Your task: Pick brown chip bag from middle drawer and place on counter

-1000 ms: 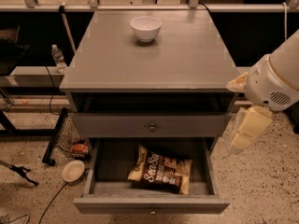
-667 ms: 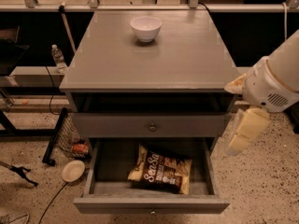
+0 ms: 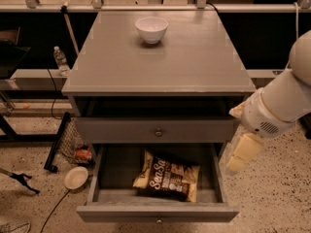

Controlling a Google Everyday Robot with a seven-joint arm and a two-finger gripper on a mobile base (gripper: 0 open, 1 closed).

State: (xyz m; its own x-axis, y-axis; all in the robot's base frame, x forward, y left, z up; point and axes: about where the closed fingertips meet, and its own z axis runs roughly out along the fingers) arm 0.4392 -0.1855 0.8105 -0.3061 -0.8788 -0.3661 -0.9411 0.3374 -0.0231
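The brown chip bag (image 3: 167, 176) lies flat inside the open middle drawer (image 3: 155, 212), a little right of its middle, with the white script facing up. The drawer is pulled out at the bottom of the cabinet. The grey counter (image 3: 160, 67) above it carries a white bowl (image 3: 151, 29) near its back edge. My gripper (image 3: 243, 152), wrapped in pale yellow, hangs from the white arm (image 3: 277, 106) to the right of the cabinet. It is beside the drawer's right wall, above floor level and apart from the bag. It holds nothing that I can see.
A shut drawer front with a round knob (image 3: 158, 130) sits above the open drawer. On the floor to the left are a round pale dish (image 3: 76, 177), a wire basket (image 3: 73, 142), cables and a black stand. A plastic bottle (image 3: 60, 60) stands on a low shelf at left.
The arm and gripper have shifted a little down and to the left, closer to the drawer's right side. The bag, drawer and bowl have not moved.
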